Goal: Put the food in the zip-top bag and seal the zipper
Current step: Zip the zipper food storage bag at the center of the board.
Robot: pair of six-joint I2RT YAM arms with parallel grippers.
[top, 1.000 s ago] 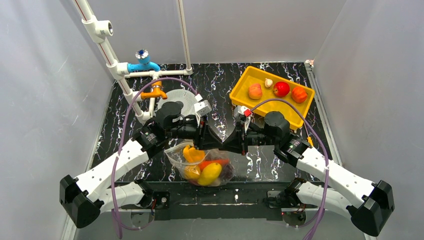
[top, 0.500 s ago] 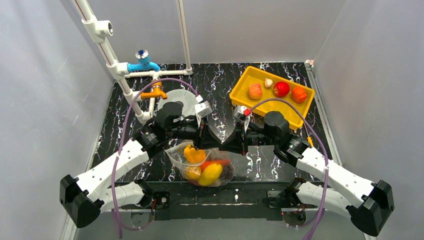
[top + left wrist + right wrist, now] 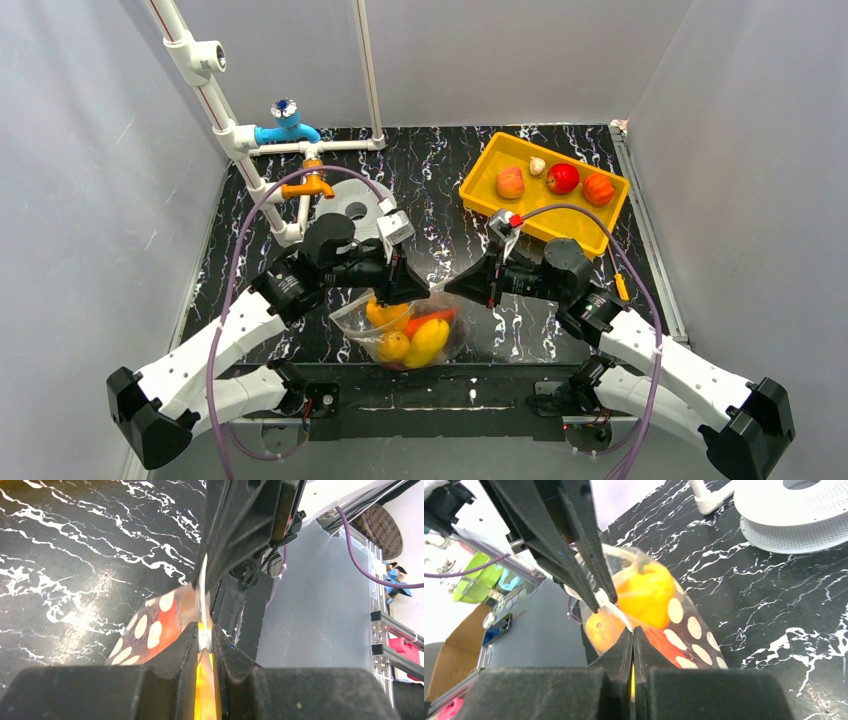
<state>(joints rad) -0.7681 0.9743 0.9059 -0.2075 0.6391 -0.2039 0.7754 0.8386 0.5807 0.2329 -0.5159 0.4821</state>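
The zip-top bag (image 3: 405, 335), clear with white dots, sits near the table's front edge. It holds food: a yellow pepper (image 3: 431, 334), an orange pepper (image 3: 384, 312) and a red piece (image 3: 441, 317). My left gripper (image 3: 420, 294) is shut on the zipper (image 3: 205, 640) at the bag's mouth. My right gripper (image 3: 452, 288) is shut on the same top edge just to the right, a short way from the left one. In the right wrist view the jaws pinch the bag's (image 3: 694, 635) rim below the pale zipper (image 3: 614, 611) strip, with the yellow pepper (image 3: 649, 595) behind.
A yellow tray (image 3: 560, 216) at the back right holds a peach (image 3: 510, 181), a red apple (image 3: 563, 178), another fruit (image 3: 599, 188) and a small pale piece. A grey spool (image 3: 352, 206) lies behind the left arm. A white pipe frame with a blue tap (image 3: 285, 130) stands at the back left.
The left jaws have closed on the zipper. Both arms have moved only slightly, and the bag is in much the same place.
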